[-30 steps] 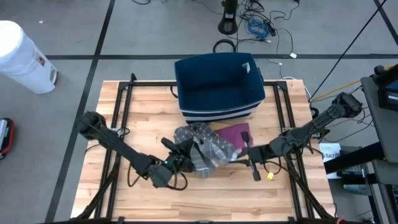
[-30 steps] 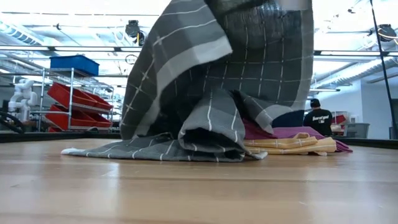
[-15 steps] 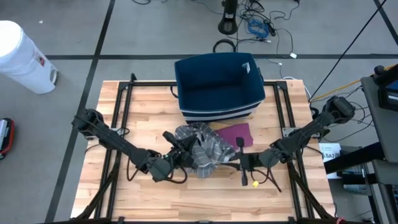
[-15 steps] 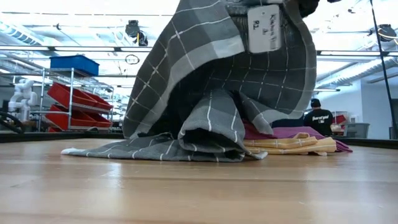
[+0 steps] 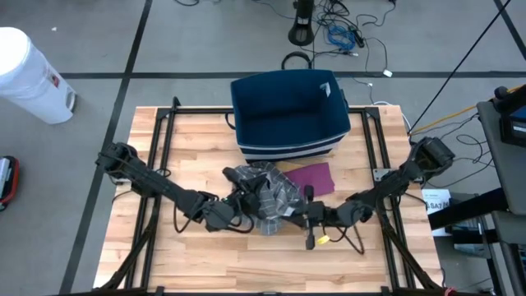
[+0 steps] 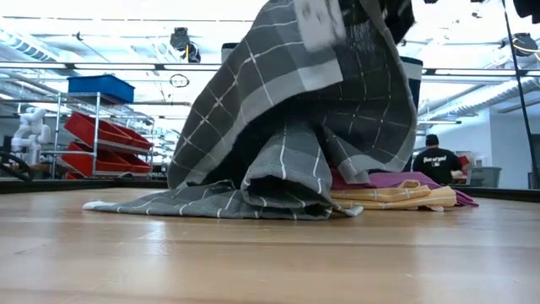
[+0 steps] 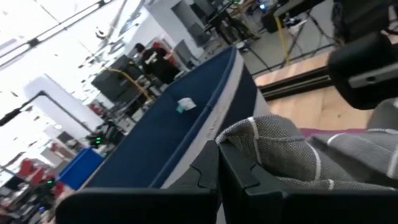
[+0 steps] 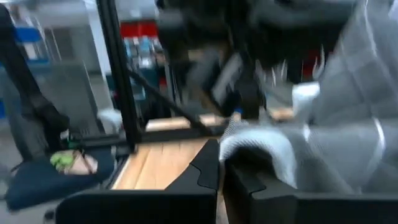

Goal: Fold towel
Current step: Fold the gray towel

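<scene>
Grey towel [image 5: 267, 197] pinched between both hands.

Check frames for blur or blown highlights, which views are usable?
High view: sharp, evenly lit; grey checked towel clear. Low view: ceiling lights and windows blown out behind the towel, its raised top smeared. Right wrist view: heavy motion blur throughout. Left wrist view: soft, bright background washed out above the blue bin.

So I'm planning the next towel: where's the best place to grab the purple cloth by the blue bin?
Probably the purple cloth's bare corner nearest the right arm, coming from above. It lies flat on the table, and the grey checked towel, pinched by the left gripper and right gripper, covers its other end.
</scene>
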